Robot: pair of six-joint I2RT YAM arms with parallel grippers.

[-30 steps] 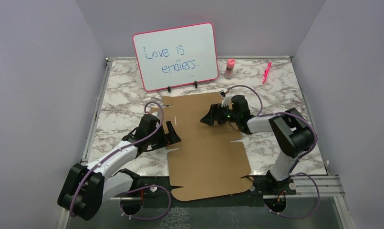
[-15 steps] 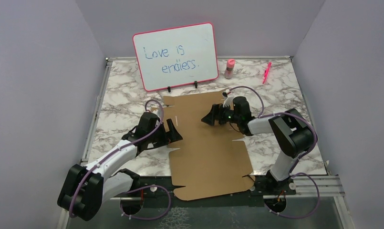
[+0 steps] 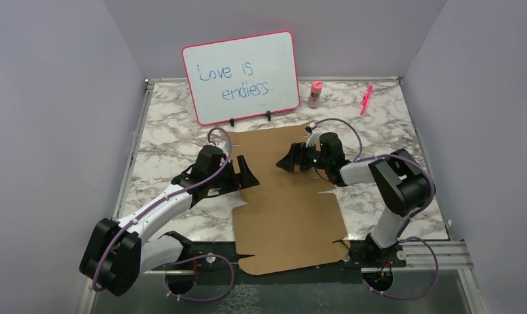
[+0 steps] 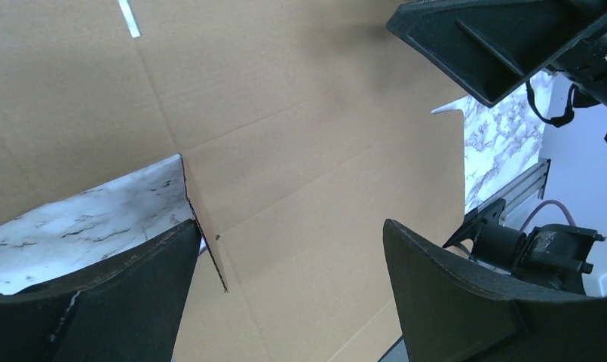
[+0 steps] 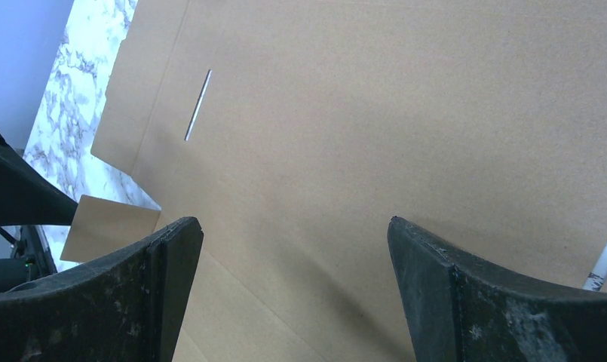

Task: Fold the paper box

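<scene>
Over paper box (image 3: 287, 216) edge, left gripper (image 3: 246, 173) farther inward now

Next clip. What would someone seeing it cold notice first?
A flat brown cardboard sheet lies unfolded down the middle of the marble table. Both arms lean in over its far half, the left tool and right tool open and facing each other, neither holding anything. Behind them a pink-framed whiteboard reading "Love is endless." stands at the back.
</scene>
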